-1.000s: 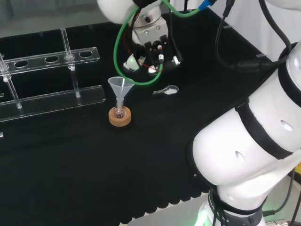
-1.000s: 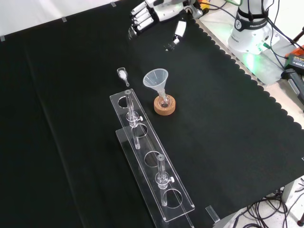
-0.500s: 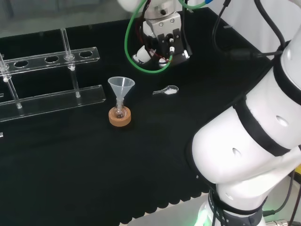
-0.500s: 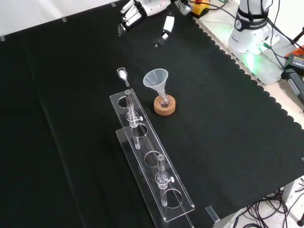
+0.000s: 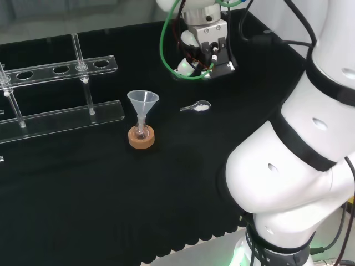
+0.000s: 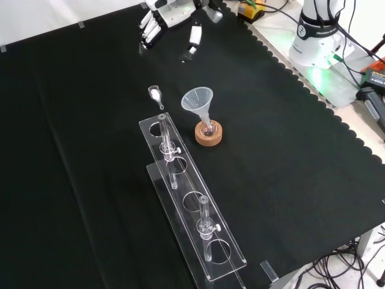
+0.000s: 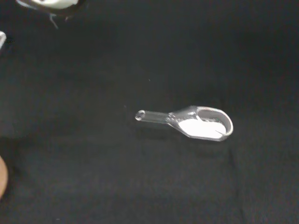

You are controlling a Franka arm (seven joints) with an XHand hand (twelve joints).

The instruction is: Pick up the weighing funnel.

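Note:
The weighing funnel (image 5: 197,106) is a small clear scoop with a short stem, lying flat on the black cloth with white powder in its bowl. It sits up close in the wrist view (image 7: 191,123), and in the front view it lies just left of the big funnel (image 6: 156,94). My hand (image 5: 206,51) hovers above and beyond it, apart from it. From the front, the hand (image 6: 170,13) enters at the top edge with fingers (image 6: 146,30) and thumb spread and nearly straight. It holds nothing.
The big funnel (image 5: 143,102) stands in a small flask on a cork ring (image 5: 141,138), left of the weighing funnel in the head view. A clear tube rack (image 6: 186,205) with glass pieces stands beyond. The arm's white links (image 5: 299,155) take up the head view's right.
The hand has shifted right in the head view and left in the front view, staying above the cloth. The weighing funnel has not moved.

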